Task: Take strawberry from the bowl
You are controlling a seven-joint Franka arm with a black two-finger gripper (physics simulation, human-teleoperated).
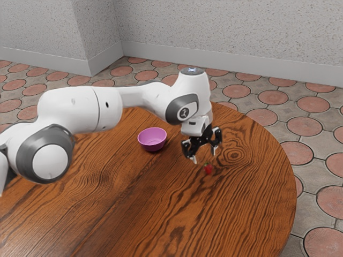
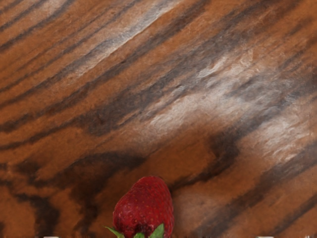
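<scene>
My black gripper (image 1: 204,155) stands open, pointing down, its two light fingertips wide apart. Just below the fingertips is the small red strawberry (image 1: 208,169), free of both fingers; whether it rests on the table or is slightly above it I cannot tell. In the wrist view the strawberry (image 2: 145,207) appears at the lower edge, green leaves downward, between slivers of the two fingertips. The pink bowl (image 1: 152,139) sits upright to the gripper's left in the exterior view, its bare inner floor visible.
The round wooden table (image 1: 123,198) spreads under the arm, its curved edge beyond the gripper toward the exterior view's right. Tiled floor (image 1: 316,139) and a speckled wall (image 1: 236,27) lie past it.
</scene>
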